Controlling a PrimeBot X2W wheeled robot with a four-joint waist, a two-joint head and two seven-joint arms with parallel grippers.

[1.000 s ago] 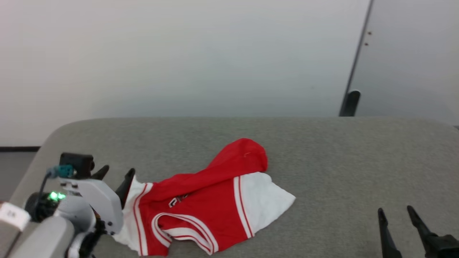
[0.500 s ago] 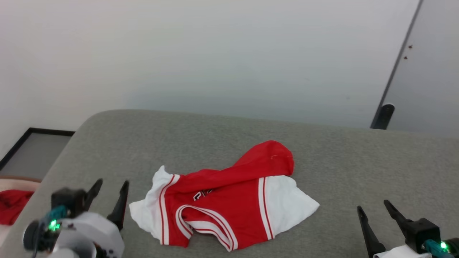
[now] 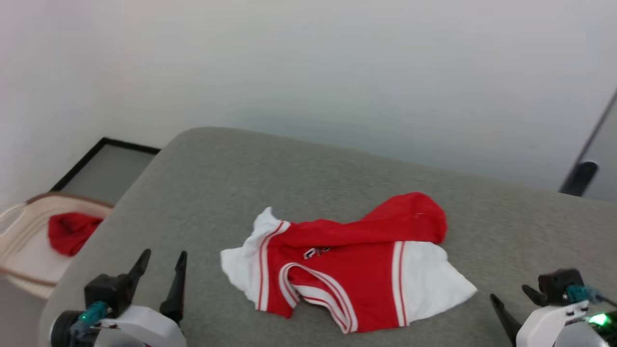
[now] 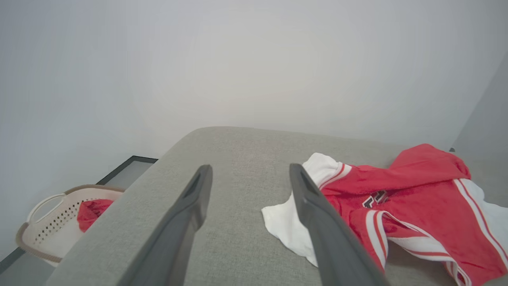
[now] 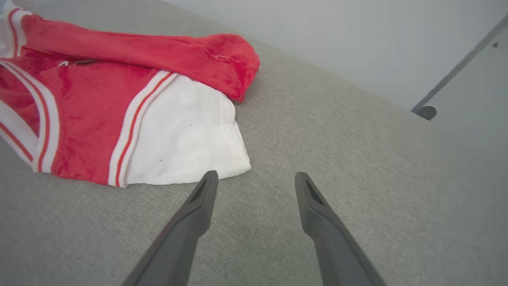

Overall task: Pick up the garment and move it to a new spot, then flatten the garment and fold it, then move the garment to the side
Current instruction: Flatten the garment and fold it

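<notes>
Two end effectors, both spread wide and empty, flank the garment [image 3: 356, 270], which lies crumpled on the counter [image 3: 217, 173] with its long axis running across me. My left end effector [image 3: 164, 253] is near its left white sleeve and my right end effector [image 5: 256, 176] is just beside its right sleeve, probably the nearer. Well left of the garment, off the counter, a basket [image 3: 21, 260] holds a smaller red cloth [image 3: 70, 231].

left gripper [image 3: 165, 254]: two long dark grey fingers [image 4: 317, 214], matte, tapering to blunt tips, with a shallow recess on the inner face near each tip. Black block [image 3: 108, 289] behind them, teal plug [image 3: 91, 312] with a thin cable on it, white rounded wrist shell [image 3: 140, 328] below. right gripper [image 3: 509, 295]: same fingers, black block, teal plug and white shell, plus a lit green LED [image 3: 597, 319].
</notes>
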